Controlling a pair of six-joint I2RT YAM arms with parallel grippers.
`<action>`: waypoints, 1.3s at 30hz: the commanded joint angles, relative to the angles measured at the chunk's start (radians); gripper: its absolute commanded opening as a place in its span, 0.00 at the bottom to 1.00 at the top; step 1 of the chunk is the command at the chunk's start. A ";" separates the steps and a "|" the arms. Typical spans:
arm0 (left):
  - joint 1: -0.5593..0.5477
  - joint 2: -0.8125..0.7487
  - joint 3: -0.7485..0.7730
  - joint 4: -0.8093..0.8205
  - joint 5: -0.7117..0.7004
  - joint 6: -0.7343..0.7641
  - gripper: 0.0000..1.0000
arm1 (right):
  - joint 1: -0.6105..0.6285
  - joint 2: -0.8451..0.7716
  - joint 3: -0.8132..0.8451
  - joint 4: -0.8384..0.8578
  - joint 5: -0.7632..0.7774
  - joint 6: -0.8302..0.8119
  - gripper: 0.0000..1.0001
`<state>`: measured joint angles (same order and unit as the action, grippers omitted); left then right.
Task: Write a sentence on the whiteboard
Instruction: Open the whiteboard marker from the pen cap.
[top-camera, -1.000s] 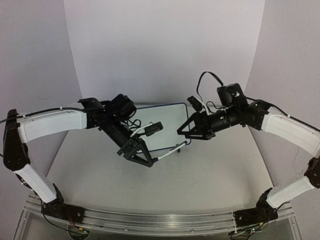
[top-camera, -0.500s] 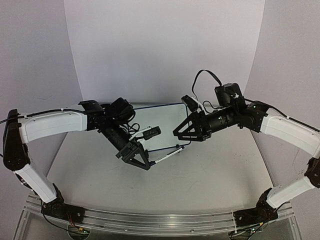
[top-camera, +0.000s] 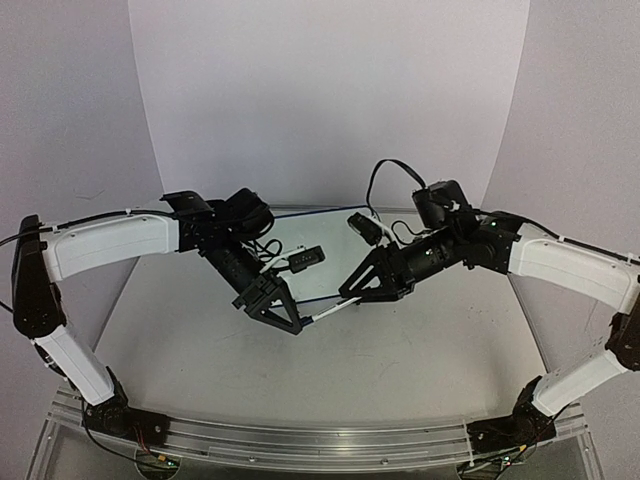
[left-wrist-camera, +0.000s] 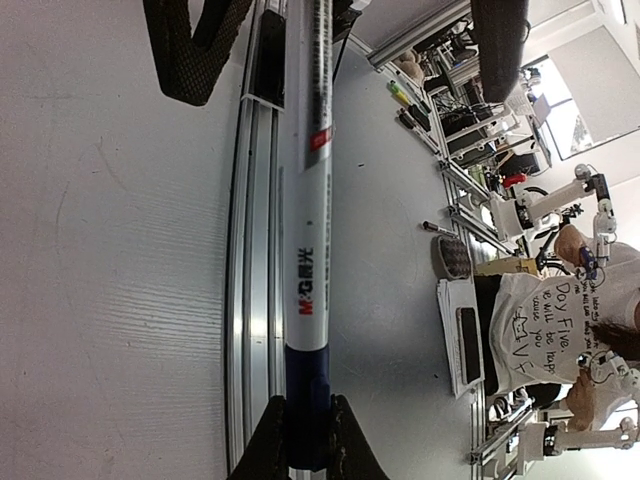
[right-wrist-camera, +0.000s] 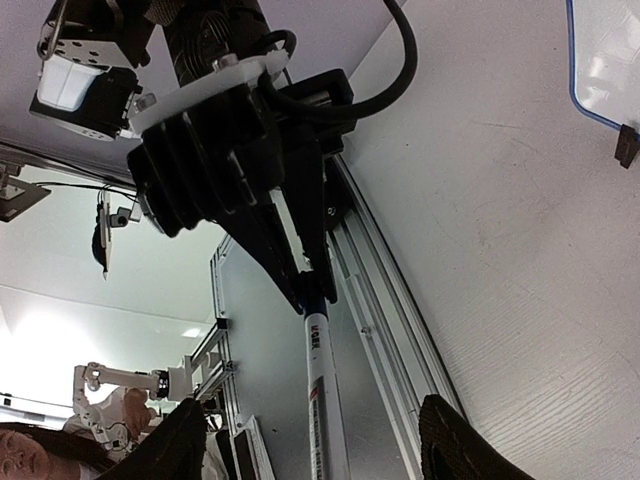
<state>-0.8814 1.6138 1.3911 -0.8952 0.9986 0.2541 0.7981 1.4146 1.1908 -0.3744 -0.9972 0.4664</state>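
Note:
A white marker (top-camera: 328, 311) with a dark blue end hangs level over the table, in front of the whiteboard. My left gripper (top-camera: 297, 322) is shut on that blue end (left-wrist-camera: 308, 400). The left wrist view shows the barrel (left-wrist-camera: 305, 200) running straight away from the fingers. My right gripper (top-camera: 352, 296) is open, and its two fingers (right-wrist-camera: 188, 445) stand on either side of the marker's free end (right-wrist-camera: 326, 400) without touching it. The whiteboard (top-camera: 325, 232) lies flat at the back, with a blue-framed corner (right-wrist-camera: 612, 70) and a black clip foot (right-wrist-camera: 627, 147). The sentence is out of view.
An aluminium rail (top-camera: 320, 438) runs along the table's near edge, between the arm bases. White backdrop walls close the back and both sides. Cables loop above the right wrist (top-camera: 395, 175).
My right gripper has moved left and down until its fingers straddle the marker's free end, and its jaws have narrowed somewhat. The left gripper has kept the marker almost still.

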 joint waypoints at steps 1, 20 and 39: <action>0.003 0.016 0.058 -0.048 0.031 0.042 0.00 | 0.015 0.031 0.027 0.016 -0.040 -0.025 0.64; 0.003 0.048 0.065 -0.029 0.028 0.026 0.00 | 0.074 0.102 0.064 0.021 -0.063 -0.028 0.54; 0.004 0.050 0.039 -0.025 0.044 0.025 0.00 | 0.103 0.125 0.073 0.028 -0.031 -0.030 0.25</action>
<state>-0.8814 1.6680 1.4139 -0.9459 1.0203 0.2661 0.8833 1.5364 1.2175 -0.3761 -1.0340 0.4502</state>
